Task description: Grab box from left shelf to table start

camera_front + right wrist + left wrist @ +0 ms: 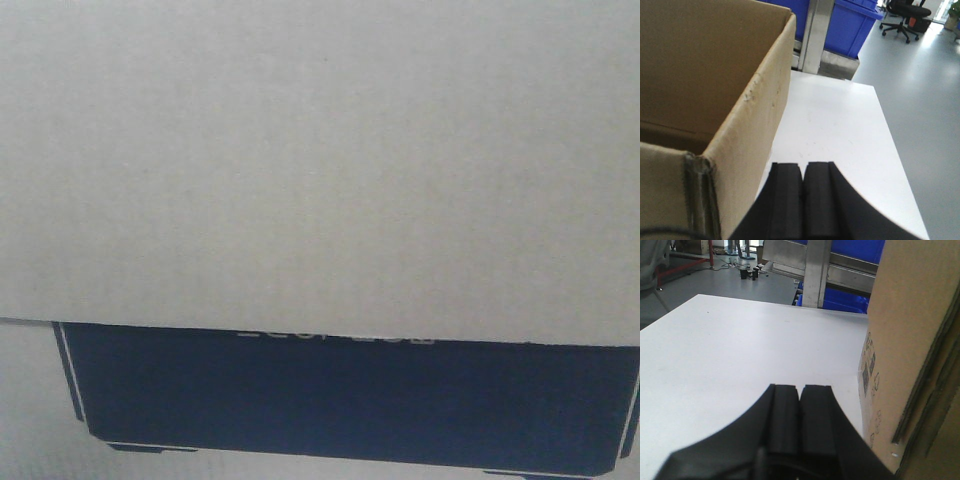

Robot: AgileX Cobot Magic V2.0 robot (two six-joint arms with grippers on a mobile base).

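Now | large brown corrugated cardboard box (pixel 715 85) on white table (pixel 740 350); left gripper (pixel 800 405), right gripper (pixel 804 187) pressed together, empty | judged: squeeze both sides evenly

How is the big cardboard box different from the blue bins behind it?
The box is brown cardboard; the blue bins look like shiny plastic. The box stands on the white table; the bins sit behind the table, by a metal frame. The box fills the views; the bins look small. The box is open-topped.
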